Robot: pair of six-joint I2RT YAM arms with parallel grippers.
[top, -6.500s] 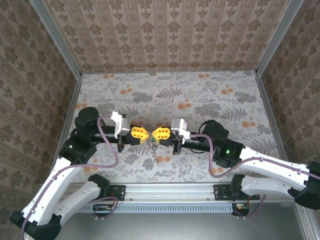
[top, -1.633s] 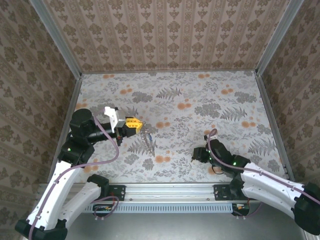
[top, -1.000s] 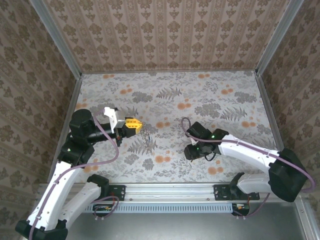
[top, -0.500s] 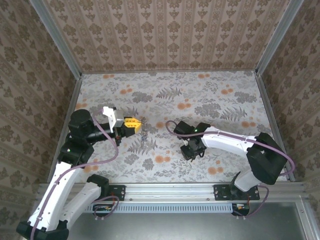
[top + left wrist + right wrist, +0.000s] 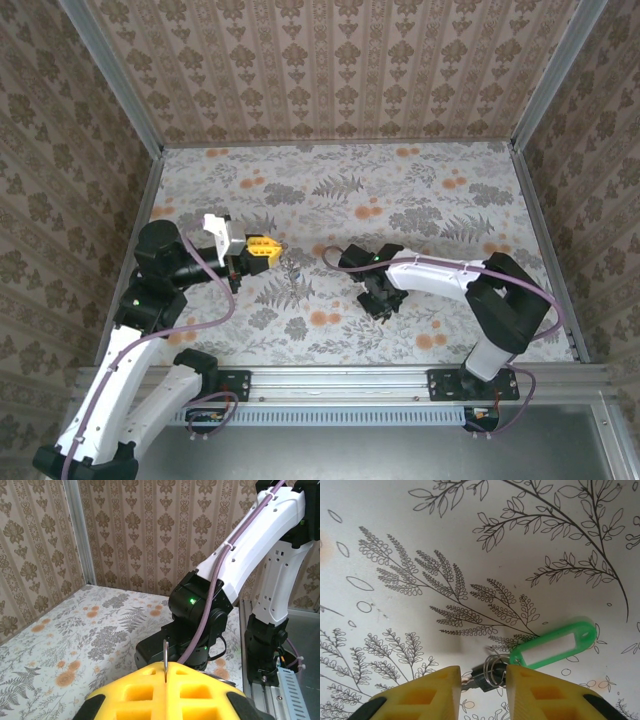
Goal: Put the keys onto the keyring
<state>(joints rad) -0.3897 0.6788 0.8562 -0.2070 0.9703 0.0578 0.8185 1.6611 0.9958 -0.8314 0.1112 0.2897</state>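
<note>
- Since a second ago, the right arm has swung left; the right gripper (image 5: 481, 670) straddles a key (image 5: 476, 679) lying on the table (image 5: 395, 540), jaws part-open, gripping nothing.
- Left gripper (image 5: 166, 672) is clamped on the raised keyring (image 5: 165, 652).
- Key looks light, stiff and slippery; its green tag (image 5: 552, 644) offers a broader hold.

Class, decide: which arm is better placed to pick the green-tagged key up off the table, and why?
Right. The right gripper hangs over the green-tagged key, yellow fingers either side of the dark key end. The left gripper is shut on the thin keyring, held above the table.
</note>
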